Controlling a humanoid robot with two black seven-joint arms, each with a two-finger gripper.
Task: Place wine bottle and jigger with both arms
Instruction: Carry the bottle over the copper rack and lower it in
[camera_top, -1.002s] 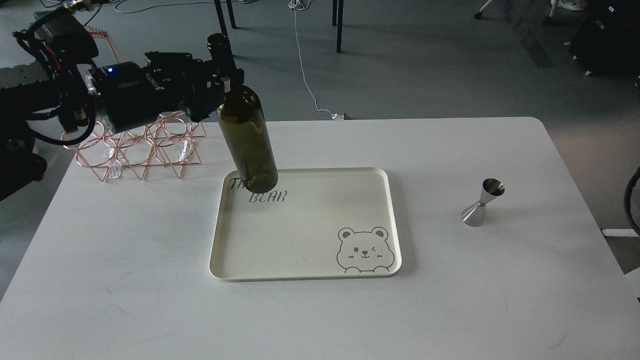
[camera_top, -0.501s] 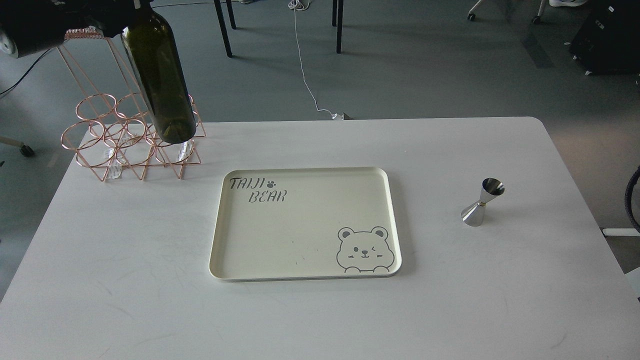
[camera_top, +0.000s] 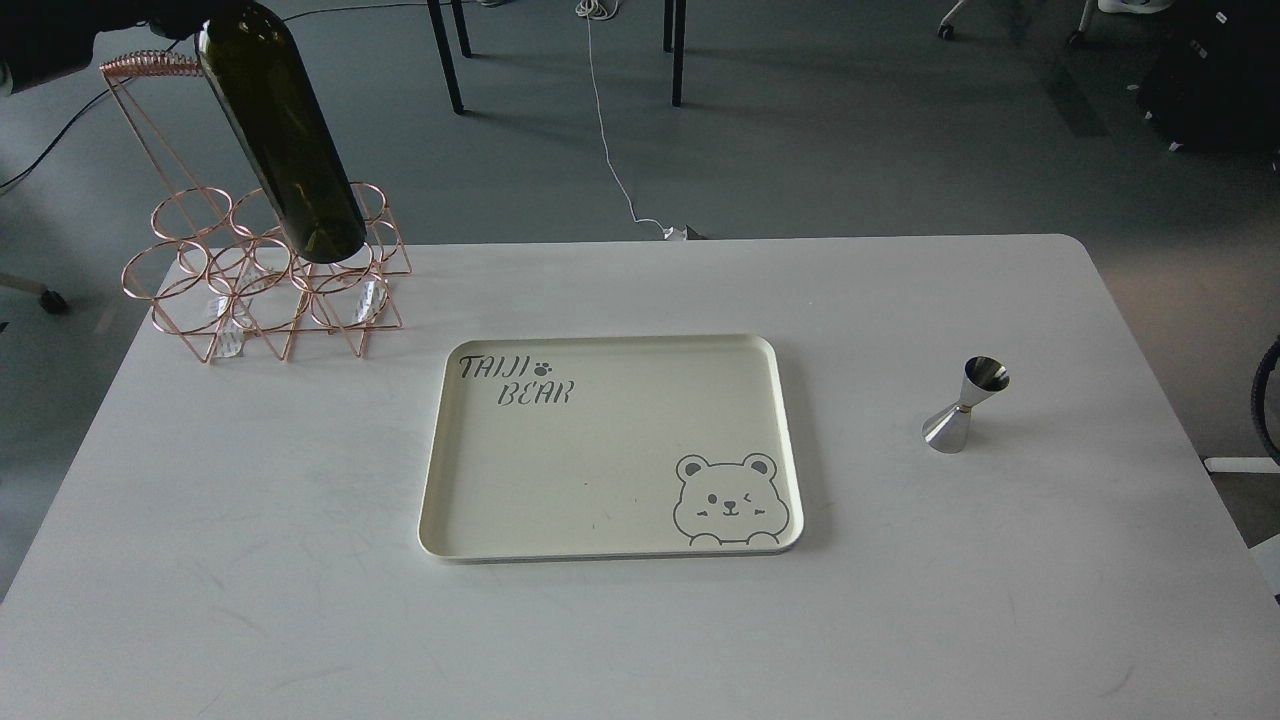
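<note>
The dark olive-green wine bottle (camera_top: 282, 130) hangs tilted in the air at the top left, its base just above the copper wire rack (camera_top: 265, 280). Its neck runs out past the top edge. Only a dark part of my left arm (camera_top: 55, 35) shows in the top-left corner; the fingers on the bottle's neck are cut off by the frame. The silver jigger (camera_top: 965, 405) stands upright on the white table (camera_top: 900, 600) at the right, with nothing touching it. My right gripper is out of view.
A cream tray (camera_top: 430, 520) printed with a bear lies flat at the table's middle. A black cable loop (camera_top: 1272, 400) shows at the right edge. Chair legs and a white cord are on the floor behind the table.
The bottle has gone from over the tray's back-left corner up and to the left, to above the wire rack. The left arm has mostly left the frame. The jigger has not moved.
</note>
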